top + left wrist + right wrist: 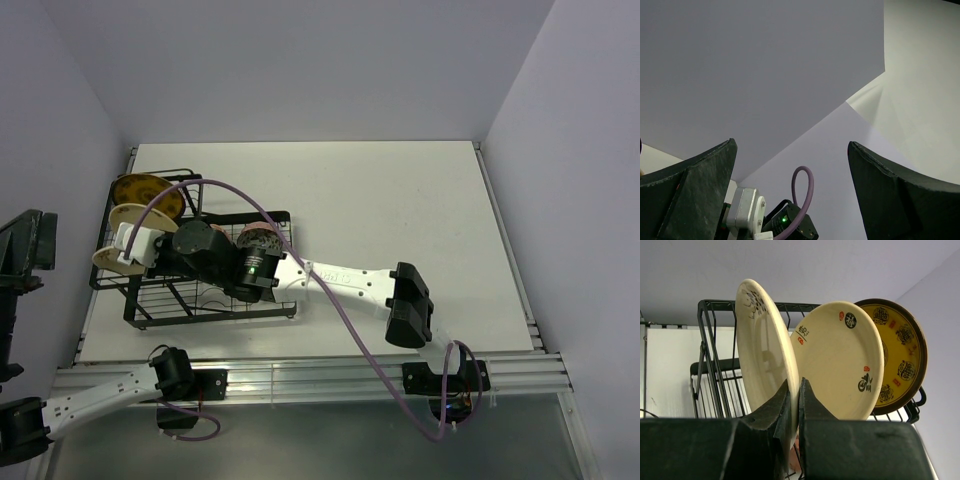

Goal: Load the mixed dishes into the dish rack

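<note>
Right wrist view shows the right pincer (795, 390) drawn almost together on the lower rim of a round cream plate with dark brush marks near its top (765, 350). One finger lies on each face, so the plate is clamped edge-on and stands nearly upright, its top leaning slightly away from its neighbours. Just beside the pincer on the other side stands a second cream plate with small red and black marks (840, 360). Behind that plate and overlapped by it is a mustard-yellow plate with a dark rim and round emblems (902, 350); whether those two touch I cannot tell. All three stand within the large black wire dish rack (707, 340), whose top rail runs beyond them. The rack rests on the white surface (400, 200), which spreads well away behind the arm.

The step in hand looks like seating the clamped plate in its divider slot, but the pincer's own body hides the plate's foot. A sound release would therefore wait until the rim bears on the wires. The fingers should then part only a little, so the plate settles rather than drops. Withdrawal is best made straight back along the plate's plane, since any sideways drift could tip it onto the marked plate.

The left pincer (792, 165) stands wide apart and empty, facing a bare wall, well clear of all this.
</note>
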